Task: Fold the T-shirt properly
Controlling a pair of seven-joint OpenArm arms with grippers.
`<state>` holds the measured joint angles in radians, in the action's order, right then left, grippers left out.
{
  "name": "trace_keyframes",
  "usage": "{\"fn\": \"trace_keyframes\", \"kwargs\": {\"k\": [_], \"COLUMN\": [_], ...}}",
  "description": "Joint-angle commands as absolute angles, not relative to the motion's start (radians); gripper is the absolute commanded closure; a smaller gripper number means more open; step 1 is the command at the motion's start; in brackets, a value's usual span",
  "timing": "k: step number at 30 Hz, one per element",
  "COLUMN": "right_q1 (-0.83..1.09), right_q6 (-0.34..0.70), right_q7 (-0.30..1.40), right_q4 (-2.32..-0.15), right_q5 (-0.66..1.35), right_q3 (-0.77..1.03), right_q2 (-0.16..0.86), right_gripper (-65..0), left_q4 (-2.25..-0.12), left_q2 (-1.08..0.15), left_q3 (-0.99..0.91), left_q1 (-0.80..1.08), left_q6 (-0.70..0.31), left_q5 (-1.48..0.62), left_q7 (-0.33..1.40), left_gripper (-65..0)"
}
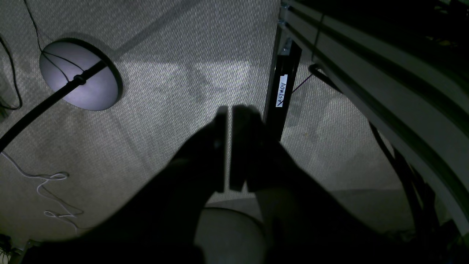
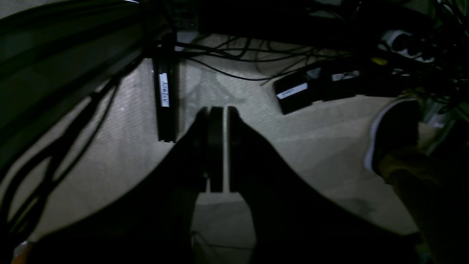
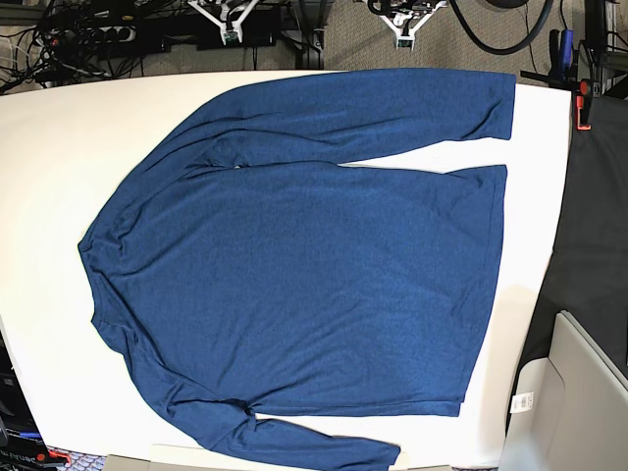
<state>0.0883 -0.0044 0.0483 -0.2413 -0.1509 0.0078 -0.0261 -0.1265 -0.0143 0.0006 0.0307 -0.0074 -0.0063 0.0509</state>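
The T-shirt (image 3: 304, 265) lay spread flat on the white bench (image 3: 59, 147), covering most of it. It was a deep blue long-sleeved garment of faintly heathered knit, plain, with no print. Its collar end pointed toward the bench's left side in the base view and its straight hem ran down near the right side. One sleeve stretched along the far edge of the bench, its cuff reaching the far right corner; a narrow white wedge of bench showed between that sleeve and the body. The other sleeve ran along the near edge, its cuff ending just at the bottom of the picture. Soft creases gathered around the shoulders, and the body was mostly smooth.

Neither arm was over the bench. The left hand (image 1: 229, 146) hung above grey carpet (image 1: 176, 84) beside the bench frame, its jaws pressed together with nothing between them. The right hand (image 2: 220, 150) also hung over carpet near a black bar with a white label (image 2: 165, 90), jaws closed and empty, well apart from the T-shirt
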Motion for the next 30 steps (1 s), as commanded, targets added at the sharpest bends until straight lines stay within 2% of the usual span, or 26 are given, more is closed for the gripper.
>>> {"fn": "trace_keyframes", "kwargs": {"k": [1,22,30], "right_q1": [0.091,0.110,0.145], "right_q6": [-0.007,-0.007,-0.007], "right_q7": [0.041,0.042,0.042], "right_q4": [-0.245,-0.251,-0.252], "right_q5": [-0.151,-0.151,-0.151], "right_q3": [0.010,0.010,0.005], "right_q2": [-0.022,-0.019,0.025], "right_gripper": [0.0,0.0,0.0], "left_q4": [-0.130,-0.130,-0.131], "left_q2": [-0.018,-0.019,-0.067], "left_q3": [-0.001,-0.002,-0.002], "left_q1": [0.035,0.038,0.081], "left_q6": [-0.008,-0.008,-0.008], "left_q5": [-0.001,-0.001,-0.001], "left_q7": [0.041,0.041,0.039], "left_gripper": [-0.4,-0.4,-0.4]}}
